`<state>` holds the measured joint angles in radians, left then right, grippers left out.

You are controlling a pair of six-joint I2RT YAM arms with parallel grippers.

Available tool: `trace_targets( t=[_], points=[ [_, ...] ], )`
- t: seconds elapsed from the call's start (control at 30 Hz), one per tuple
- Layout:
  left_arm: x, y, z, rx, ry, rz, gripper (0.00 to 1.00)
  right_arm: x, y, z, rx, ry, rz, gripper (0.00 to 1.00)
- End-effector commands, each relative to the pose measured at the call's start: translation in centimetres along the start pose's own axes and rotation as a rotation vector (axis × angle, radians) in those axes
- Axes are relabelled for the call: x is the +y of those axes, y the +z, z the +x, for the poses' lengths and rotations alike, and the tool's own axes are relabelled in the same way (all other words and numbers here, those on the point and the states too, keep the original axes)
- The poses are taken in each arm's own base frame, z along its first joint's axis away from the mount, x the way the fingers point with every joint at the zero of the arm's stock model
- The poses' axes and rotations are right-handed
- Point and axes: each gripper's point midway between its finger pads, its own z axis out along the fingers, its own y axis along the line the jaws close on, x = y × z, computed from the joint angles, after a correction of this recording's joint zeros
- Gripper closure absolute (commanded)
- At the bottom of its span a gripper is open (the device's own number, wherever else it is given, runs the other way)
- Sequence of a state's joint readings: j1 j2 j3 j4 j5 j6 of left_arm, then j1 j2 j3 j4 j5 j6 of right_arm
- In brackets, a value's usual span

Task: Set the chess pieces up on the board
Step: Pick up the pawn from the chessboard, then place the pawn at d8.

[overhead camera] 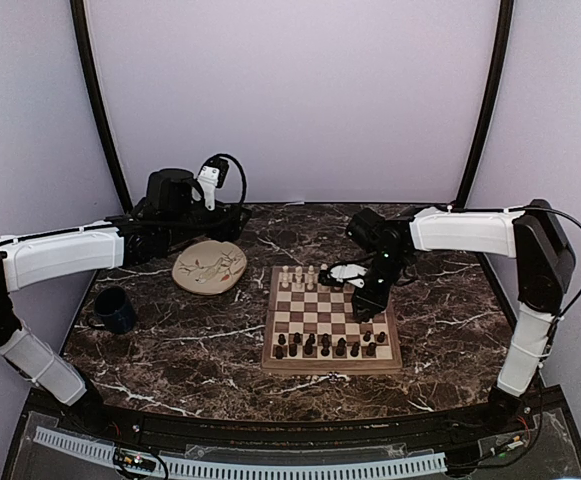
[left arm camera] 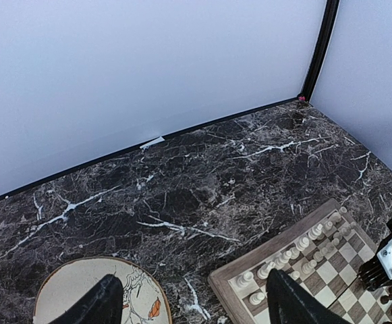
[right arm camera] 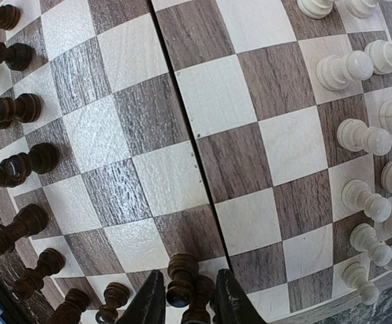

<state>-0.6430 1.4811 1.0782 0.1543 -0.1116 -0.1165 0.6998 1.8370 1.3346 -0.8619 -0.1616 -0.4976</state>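
The board (overhead camera: 315, 312) was a square of matt wood, checkered in cream and grained brown with a tan border, and a thin seam ran across its middle. It lay on a glossy, dark, white-veined marble table (overhead camera: 190, 350). The chess pieces were small turned wooden figures with rounded heads and collars. The pale pieces (overhead camera: 298, 277) stood along the board's 12 o'clock edge and the dark pieces (overhead camera: 325, 347) in two rows along its 6 o'clock edge. A round cream plate (overhead camera: 185, 275) with a line drawing sat at 10 o'clock from the board, and a dark blue mug (overhead camera: 115, 310) at 9 o'clock.

The right arm's white forearm ran level from its raised elbow at 3 o'clock, and the wrist bent down over the board's 3 o'clock side. The right gripper (right arm camera: 189, 287) had its black fingers closing around a dark piece (right arm camera: 181, 273), which was in the gap between them above the squares near that edge.

The left arm reached in from 9 o'clock, its wrist held high past the plate's 11 o'clock. The left gripper (left arm camera: 192, 307) hung with its fingers (left arm camera: 98, 304) wide apart and nothing between them.
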Motion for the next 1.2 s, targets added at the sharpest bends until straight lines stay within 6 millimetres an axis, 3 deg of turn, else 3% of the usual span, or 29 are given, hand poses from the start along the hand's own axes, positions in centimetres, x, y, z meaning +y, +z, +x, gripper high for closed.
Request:
trace_targets(
  t=[0.0,0.17,0.47,0.73,0.97,1.17],
  points=[
    [-0.2,-0.2,-1.2,-0.017,-0.006,0.008,0.25,0.4,0.7,0.4,0.022,-0.015,-0.016,0.74],
    [-0.2,-0.2,-1.1,-0.016,-0.004,0.008,0.25,0.8,0.9,0.3,0.028,-0.023,-0.030,0.80],
    [-0.1,-0.3,-1.3,-0.019,-0.003,0.008,0.25,1.2,1.3,0.3,0.051,-0.039,-0.029,0.80],
    [-0.2,-0.2,-1.2,-0.016,-0.001,0.010,0.25,1.8,0.3,-1.7,-0.005,-0.057,-0.053,0.89],
    [-0.2,0.0,-1.0,-0.008,-0.002,0.011,0.25,4.3,0.2,-3.4,-0.032,-0.103,-0.121,0.90],
    [-0.2,-0.1,-1.0,-0.008,-0.002,0.010,0.25,6.6,1.3,-3.2,0.008,-0.157,-0.167,0.90]
  ],
)
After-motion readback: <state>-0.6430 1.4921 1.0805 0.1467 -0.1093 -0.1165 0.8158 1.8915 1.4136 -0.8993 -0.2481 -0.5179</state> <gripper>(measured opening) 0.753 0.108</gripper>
